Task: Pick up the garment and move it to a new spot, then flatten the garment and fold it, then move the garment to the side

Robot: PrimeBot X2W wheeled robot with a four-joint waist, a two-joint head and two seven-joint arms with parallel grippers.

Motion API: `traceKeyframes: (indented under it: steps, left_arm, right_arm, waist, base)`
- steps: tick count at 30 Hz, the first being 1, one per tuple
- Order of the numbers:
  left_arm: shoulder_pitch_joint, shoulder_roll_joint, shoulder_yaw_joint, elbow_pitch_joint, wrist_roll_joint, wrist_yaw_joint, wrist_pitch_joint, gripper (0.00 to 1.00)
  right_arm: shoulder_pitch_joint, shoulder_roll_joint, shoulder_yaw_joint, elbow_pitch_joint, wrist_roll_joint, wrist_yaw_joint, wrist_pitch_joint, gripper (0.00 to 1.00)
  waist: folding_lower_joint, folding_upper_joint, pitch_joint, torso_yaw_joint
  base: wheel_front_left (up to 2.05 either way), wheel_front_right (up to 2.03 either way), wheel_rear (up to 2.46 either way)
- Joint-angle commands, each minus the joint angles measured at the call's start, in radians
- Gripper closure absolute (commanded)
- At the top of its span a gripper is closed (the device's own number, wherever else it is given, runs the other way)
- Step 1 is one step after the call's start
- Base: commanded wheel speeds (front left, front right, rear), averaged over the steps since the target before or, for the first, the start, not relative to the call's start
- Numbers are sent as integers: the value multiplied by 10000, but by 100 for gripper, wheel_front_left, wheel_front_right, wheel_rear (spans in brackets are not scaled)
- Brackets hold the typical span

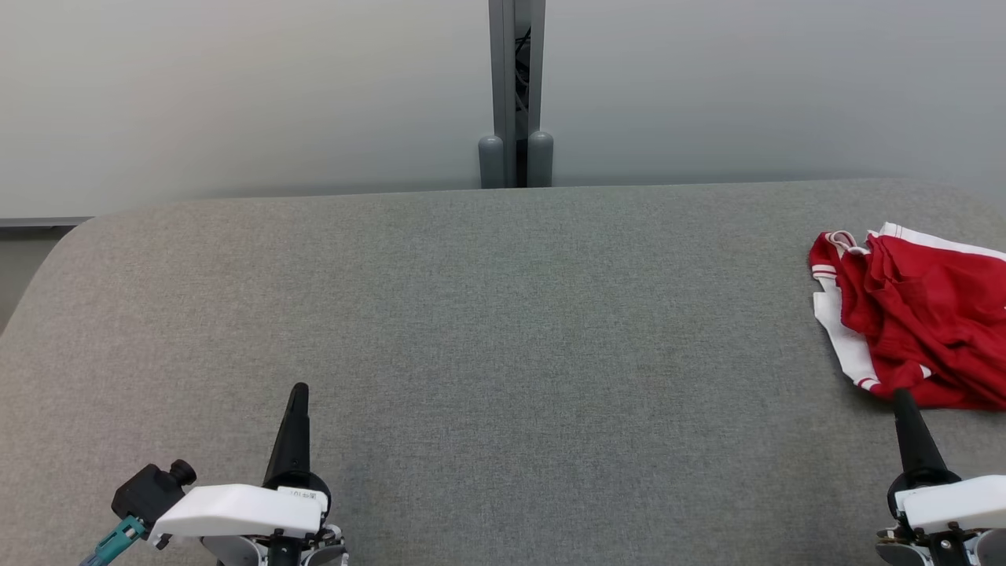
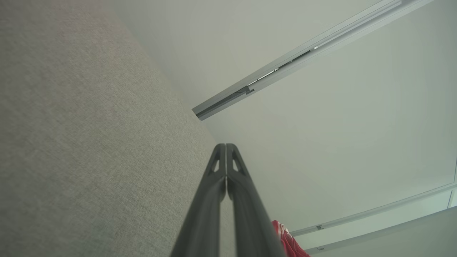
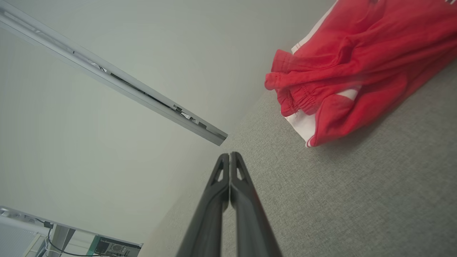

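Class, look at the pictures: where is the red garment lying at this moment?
In the head view the red garment lies crumpled at the far right edge of the grey fabric surface, just ahead of the right pincer.

Setting: a lab or test bay, not a home. Grey cloth-covered table (image 1: 503,314), backed on the far side by plain pale partition panels (image 1: 236,94). A grey metal post (image 1: 498,79) between them carries cables (image 1: 522,55). The right wrist view catches an electronics box (image 3: 114,248) off the table.
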Motion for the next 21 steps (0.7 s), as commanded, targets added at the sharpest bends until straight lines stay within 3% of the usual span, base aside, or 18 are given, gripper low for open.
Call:
traceKeyframes:
  steps: [1,21]
  left_arm:
    - [-346,39,-4,-65,-254,-68,58,100]
    - [-596,51,-146,27,-1771,-226,342,100]
  right_arm:
    - [46,-97,-118,-211,358,3,126,100]
    - [264,-122,-801,-479,2401,4,819,100]
  waist:
    - [0,-1,-3,-13]
    - [0,-1,-32,-157]
  base:
    - [0,0,0]
    - [0,0,0]
